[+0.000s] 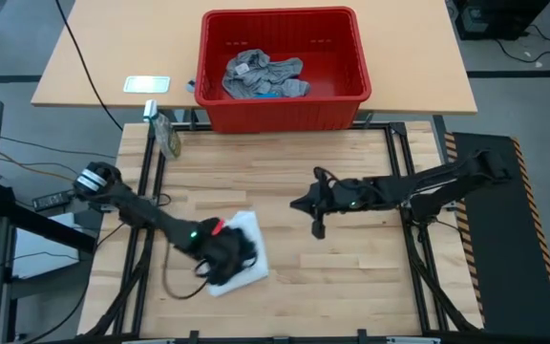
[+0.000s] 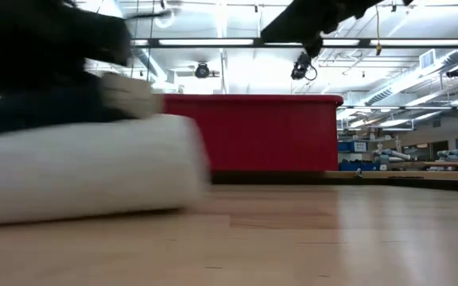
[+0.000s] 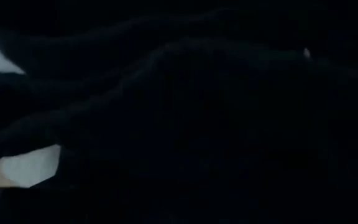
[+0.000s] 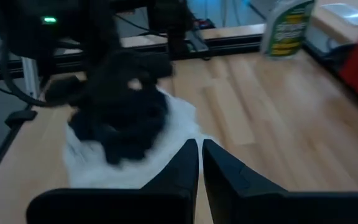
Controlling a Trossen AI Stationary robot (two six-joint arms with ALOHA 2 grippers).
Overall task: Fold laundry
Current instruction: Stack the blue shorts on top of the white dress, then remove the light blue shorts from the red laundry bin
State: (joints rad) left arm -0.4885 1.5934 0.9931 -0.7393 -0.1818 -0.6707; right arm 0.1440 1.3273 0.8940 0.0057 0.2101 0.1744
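L gripper (image 1: 220, 256) jaws wide, pressing dark garment (image 4: 126, 121) onto white cloth (image 1: 248, 272) (stacking?) | R gripper (image 1: 317, 229) closed, empty, clear.

Left tool (image 1: 225, 256) spread wide and low; right tool (image 1: 299, 204) closed.

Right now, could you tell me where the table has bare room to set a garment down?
Bare wood lies between the red basket and the right gripper, and along the near right edge. It is crowded near left: the left gripper sits on dark clothing over white cloth.
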